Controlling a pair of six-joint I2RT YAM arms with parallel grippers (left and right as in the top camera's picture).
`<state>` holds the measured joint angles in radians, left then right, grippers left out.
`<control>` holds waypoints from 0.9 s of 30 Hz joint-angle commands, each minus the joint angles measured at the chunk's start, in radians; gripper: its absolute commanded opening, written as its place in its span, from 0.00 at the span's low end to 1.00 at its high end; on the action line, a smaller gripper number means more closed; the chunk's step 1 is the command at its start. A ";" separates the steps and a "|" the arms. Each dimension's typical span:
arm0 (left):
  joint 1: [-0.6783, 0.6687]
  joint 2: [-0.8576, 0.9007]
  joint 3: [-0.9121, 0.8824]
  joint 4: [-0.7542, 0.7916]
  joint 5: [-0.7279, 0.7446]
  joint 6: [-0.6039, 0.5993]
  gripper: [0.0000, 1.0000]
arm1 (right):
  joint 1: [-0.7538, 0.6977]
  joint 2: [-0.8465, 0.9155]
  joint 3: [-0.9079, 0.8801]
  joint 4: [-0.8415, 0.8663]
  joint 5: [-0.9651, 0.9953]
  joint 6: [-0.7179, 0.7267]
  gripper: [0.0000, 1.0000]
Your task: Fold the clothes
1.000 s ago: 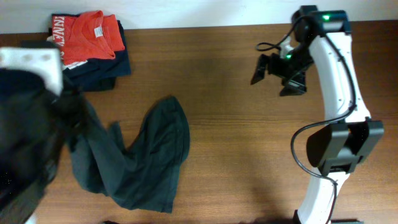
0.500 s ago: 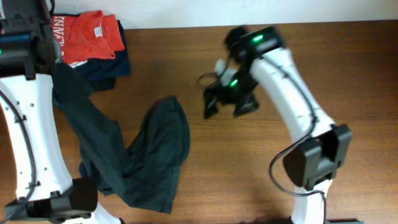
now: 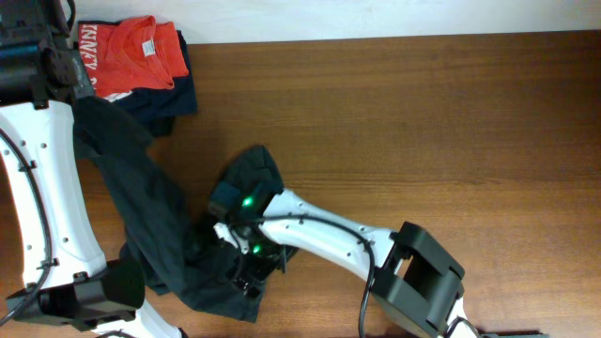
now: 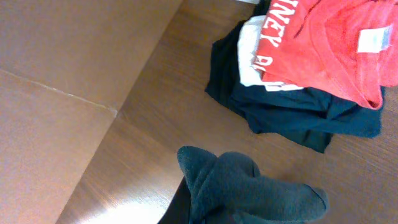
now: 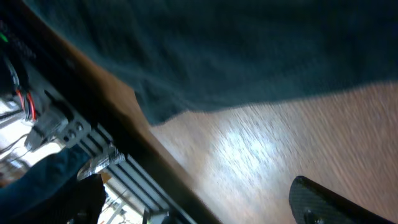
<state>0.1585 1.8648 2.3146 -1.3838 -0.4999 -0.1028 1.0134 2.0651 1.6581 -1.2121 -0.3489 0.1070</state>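
The dark T-shirt (image 3: pixel 160 211) hangs in a long fold from my left gripper (image 3: pixel 83 94) at the far left down to a crumpled heap on the table. Its white letters are hidden. In the left wrist view the gripper (image 4: pixel 249 214) is shut on a bunched fold of the shirt (image 4: pixel 249 186), which covers the fingers. My right gripper (image 3: pixel 249 272) is low over the heap's near right edge. The right wrist view shows the shirt's hem (image 5: pixel 236 56) above bare wood and both fingers, with nothing in the jaws.
A red-orange shirt (image 3: pixel 131 52) lies on folded navy garments (image 3: pixel 169 103) at the far left corner; both show in the left wrist view (image 4: pixel 336 43), (image 4: pixel 298 118). The table's front edge (image 5: pixel 124 130) runs close to the right gripper. Bare wood (image 3: pixel 451 122) spans the right.
The right arm has swept from the far right across the table down to the shirt heap. The left arm holds the shirt raised, a little lower and steadier than before.
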 commanded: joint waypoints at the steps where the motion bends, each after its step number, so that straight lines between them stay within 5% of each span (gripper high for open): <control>1: 0.006 0.009 0.007 0.001 0.033 -0.016 0.01 | 0.011 -0.014 -0.031 0.122 0.074 0.128 0.98; 7: 0.006 0.009 0.007 -0.030 0.034 -0.016 0.01 | 0.006 -0.010 -0.194 0.265 0.069 0.350 0.98; 14: 0.006 0.009 0.007 -0.030 0.037 -0.016 0.01 | 0.008 -0.003 -0.281 0.418 -0.026 0.447 0.91; 17: 0.006 0.009 0.007 -0.016 0.060 -0.016 0.01 | 0.008 0.008 -0.281 0.436 -0.024 0.452 0.66; 19: 0.006 0.009 0.007 -0.011 0.060 -0.016 0.01 | 0.002 0.008 -0.281 0.435 0.007 0.471 0.30; 21: 0.006 0.009 0.007 -0.011 0.060 -0.016 0.01 | -0.035 0.008 -0.280 0.417 0.021 0.479 0.04; 27: 0.006 0.013 0.007 -0.012 0.113 -0.016 0.01 | -0.396 -0.007 -0.185 0.138 0.165 0.472 0.04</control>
<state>0.1589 1.8671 2.3146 -1.4017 -0.4370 -0.1059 0.7483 2.0655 1.4101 -1.0050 -0.2981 0.5797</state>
